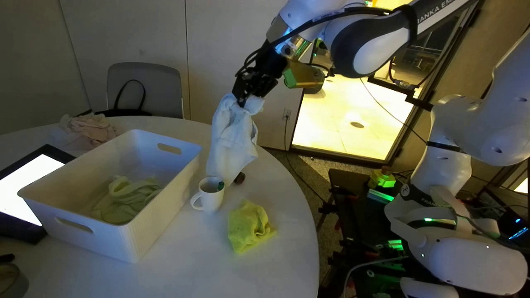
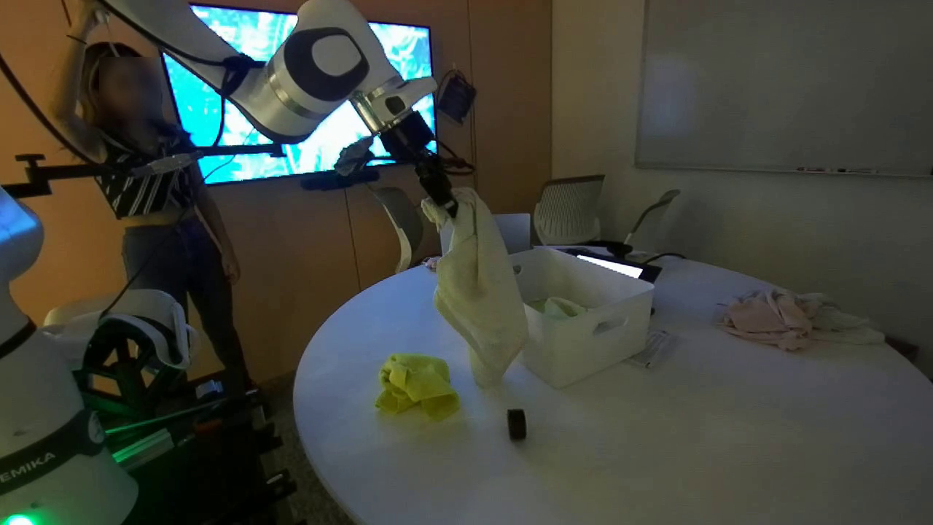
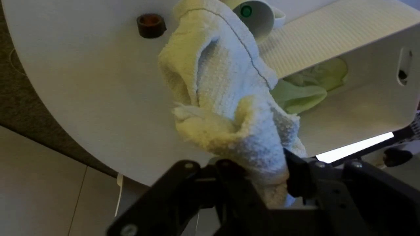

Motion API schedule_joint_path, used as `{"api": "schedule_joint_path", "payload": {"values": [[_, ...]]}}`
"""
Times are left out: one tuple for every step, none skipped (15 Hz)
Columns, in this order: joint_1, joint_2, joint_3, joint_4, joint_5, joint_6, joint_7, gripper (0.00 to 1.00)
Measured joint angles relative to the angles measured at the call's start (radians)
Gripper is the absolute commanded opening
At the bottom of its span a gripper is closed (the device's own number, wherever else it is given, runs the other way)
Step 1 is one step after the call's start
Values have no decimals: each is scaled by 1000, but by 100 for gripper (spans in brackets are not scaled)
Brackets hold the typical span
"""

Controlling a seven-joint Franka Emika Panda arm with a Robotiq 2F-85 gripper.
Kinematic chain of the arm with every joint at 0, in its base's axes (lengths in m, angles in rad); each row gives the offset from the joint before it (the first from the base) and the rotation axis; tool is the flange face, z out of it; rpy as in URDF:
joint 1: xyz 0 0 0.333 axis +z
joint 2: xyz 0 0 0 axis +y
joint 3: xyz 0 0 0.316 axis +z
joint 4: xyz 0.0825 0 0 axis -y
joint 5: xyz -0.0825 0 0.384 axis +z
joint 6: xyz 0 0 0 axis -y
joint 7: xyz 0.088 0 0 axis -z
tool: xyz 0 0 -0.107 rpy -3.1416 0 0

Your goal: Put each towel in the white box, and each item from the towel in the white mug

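In an exterior view we see a round white worktop (image 1: 186, 265) across the lower left. It carries, left of centre, a white box (image 1: 161, 211); just right of this, a white mug (image 1: 212, 199); at lower centre, a yellow-green towel (image 1: 249, 227); at the left edge, a lit tablet (image 1: 16, 186); upper left, a pink cloth (image 1: 93, 127). In the wrist view we find a dark tape roll (image 3: 151, 30), upper left.

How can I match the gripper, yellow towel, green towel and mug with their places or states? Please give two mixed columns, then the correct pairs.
Things
1. gripper
2. yellow towel
3. green towel
4. mug

Places or states
A. in the box
B. green item inside
C. closed on a white towel
D. crumpled on the table

Pairs: 1-C; 2-D; 3-A; 4-B
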Motion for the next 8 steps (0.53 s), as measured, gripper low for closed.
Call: {"api": "schedule_joint_path", "payload": {"values": [[-18, -12, 19, 0, -17, -2, 32, 10], [-37, -22, 38, 0, -34, -2, 63, 10], [-53, -29, 53, 1, -54, -2, 90, 10], [-70, -34, 67, 1, -77, -1, 119, 10], [-82, -38, 77, 2, -104, 0, 149, 10], [-90, -40, 84, 5, -134, 2, 181, 10], [-97, -40, 91, 9, -164, 2, 212, 10], [-104, -40, 98, 13, -193, 3, 242, 10]]}}
